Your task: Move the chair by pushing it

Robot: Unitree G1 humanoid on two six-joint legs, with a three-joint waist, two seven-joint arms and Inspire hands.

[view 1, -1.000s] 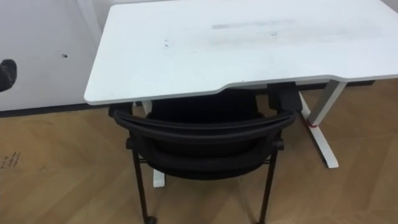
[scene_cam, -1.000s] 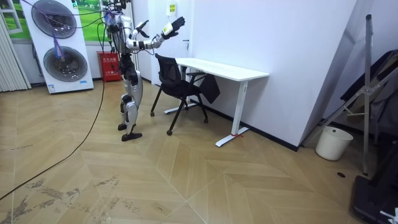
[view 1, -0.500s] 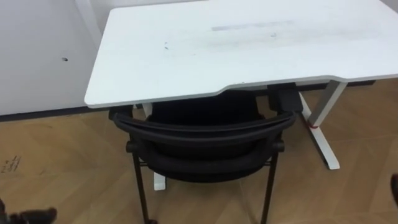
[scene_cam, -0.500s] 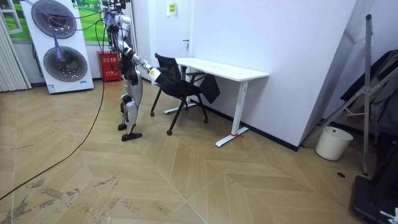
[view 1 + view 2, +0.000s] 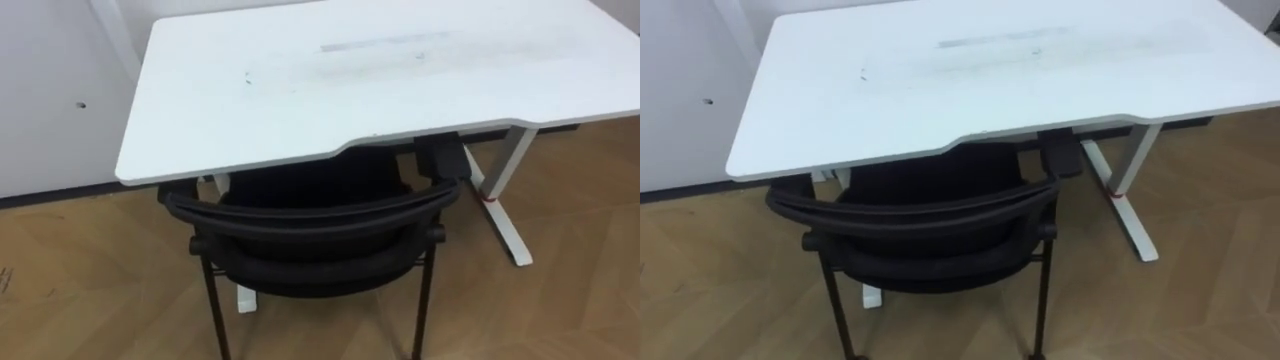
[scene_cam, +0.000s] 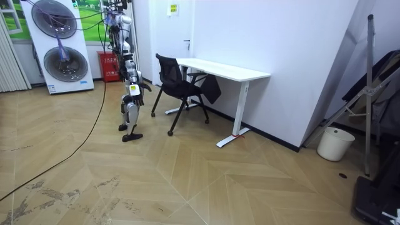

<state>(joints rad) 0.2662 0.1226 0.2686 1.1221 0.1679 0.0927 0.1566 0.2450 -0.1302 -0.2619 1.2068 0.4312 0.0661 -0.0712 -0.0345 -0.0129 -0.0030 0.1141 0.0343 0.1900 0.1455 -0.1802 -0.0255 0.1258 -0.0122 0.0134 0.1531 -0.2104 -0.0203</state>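
Looking down through the left eye view, the black chair [image 5: 310,215] stands pushed in at the white bench [image 5: 350,80]. Its seat is under the bench's near edge, and its curved backrest sits just in front of that edge. A small dark box [image 5: 446,160] hangs under the bench beside the chair's right corner. A white bench leg [image 5: 500,185] slants down to the wooden floor [image 5: 560,300].

In the room view, the robot stands upright behind the chair, on the room view's left, facing it with a gap of floor between them. Its arms hang at its sides. The right hand [image 6: 134,90] is at hip height and the left hand [image 6: 144,86] is just beyond it. Both are apart from the chair and touch nothing. They are too small to tell whether they are open or closed. Two stacked machines with round doors [image 6: 59,44] stand behind the robot, and a white bin [image 6: 329,144] sits far off on the room view's right.

In the right eye view, the chair's thin black legs [image 5: 1040,300] stand on the floor in front of the bench.
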